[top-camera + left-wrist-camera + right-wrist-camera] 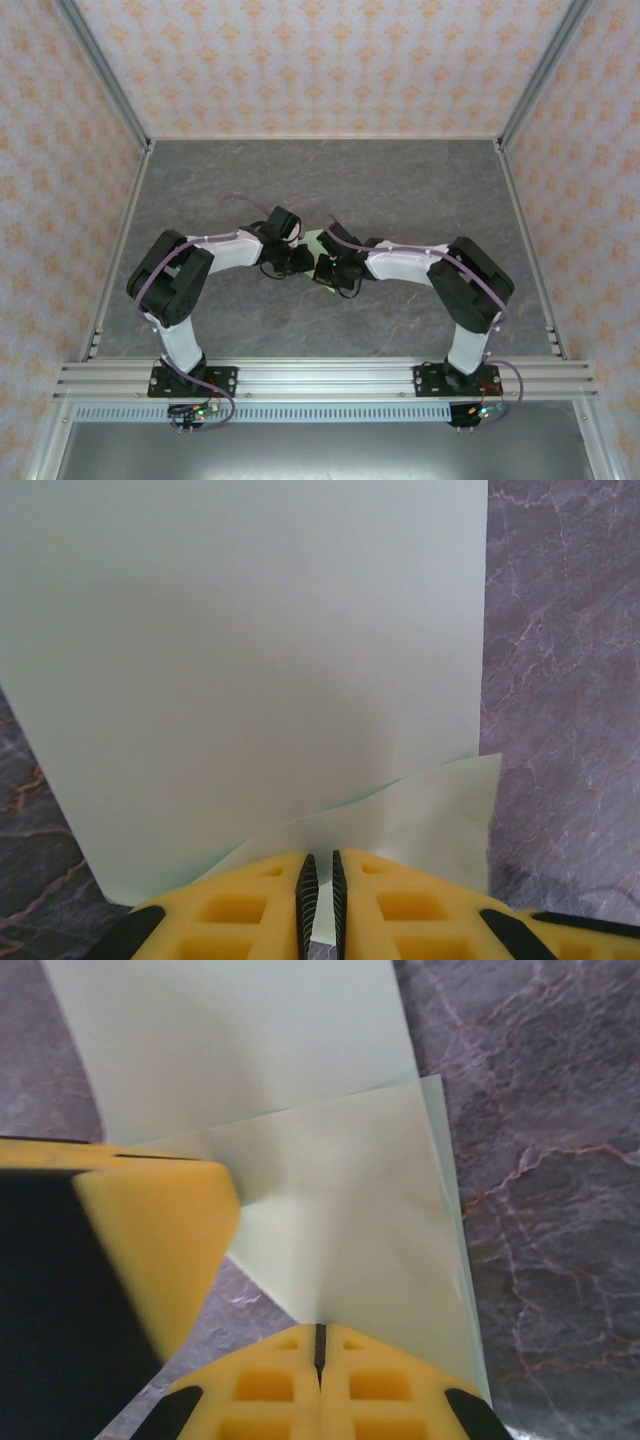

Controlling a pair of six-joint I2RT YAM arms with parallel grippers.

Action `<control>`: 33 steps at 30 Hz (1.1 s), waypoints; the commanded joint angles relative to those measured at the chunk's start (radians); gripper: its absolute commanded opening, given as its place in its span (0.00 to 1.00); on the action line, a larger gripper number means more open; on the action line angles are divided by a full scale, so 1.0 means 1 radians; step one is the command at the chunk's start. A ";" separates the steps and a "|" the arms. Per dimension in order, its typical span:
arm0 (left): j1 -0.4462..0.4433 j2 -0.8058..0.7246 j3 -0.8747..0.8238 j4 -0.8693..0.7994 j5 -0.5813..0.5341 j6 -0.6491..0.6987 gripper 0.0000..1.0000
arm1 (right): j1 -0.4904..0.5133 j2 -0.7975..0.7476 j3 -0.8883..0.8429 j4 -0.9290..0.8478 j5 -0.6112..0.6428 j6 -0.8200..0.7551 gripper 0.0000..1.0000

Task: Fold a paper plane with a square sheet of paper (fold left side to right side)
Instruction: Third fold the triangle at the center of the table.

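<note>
The paper point(250, 660) is pinched at lower centre by the right gripper, the left gripper point(320, 870) still part open; edges should be matched before the crease is pressed.

— From above, how much of the square sheet of paper point(314, 240) shows?
— A pale sliver. The left arm point(285, 250) and right arm point(345, 268) cover the rest and any grip on it.
— And the left wrist camera?
— The sheet runs off the top and left edges; its near edge vanishes behind the left gripper point(321, 868).
— Right wrist?
— Top cut off, and a blurred yellow finger point(150, 1230) masks its left part.
</note>
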 commanded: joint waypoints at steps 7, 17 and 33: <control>-0.005 0.020 -0.009 -0.087 -0.074 0.031 0.19 | 0.004 0.021 -0.004 -0.056 0.043 -0.007 0.00; -0.003 0.037 -0.004 -0.086 -0.078 0.034 0.18 | 0.004 -0.091 -0.176 -0.086 0.058 0.004 0.00; -0.006 0.013 -0.003 -0.071 -0.060 0.017 0.18 | -0.005 -0.318 -0.187 -0.107 0.078 -0.078 0.00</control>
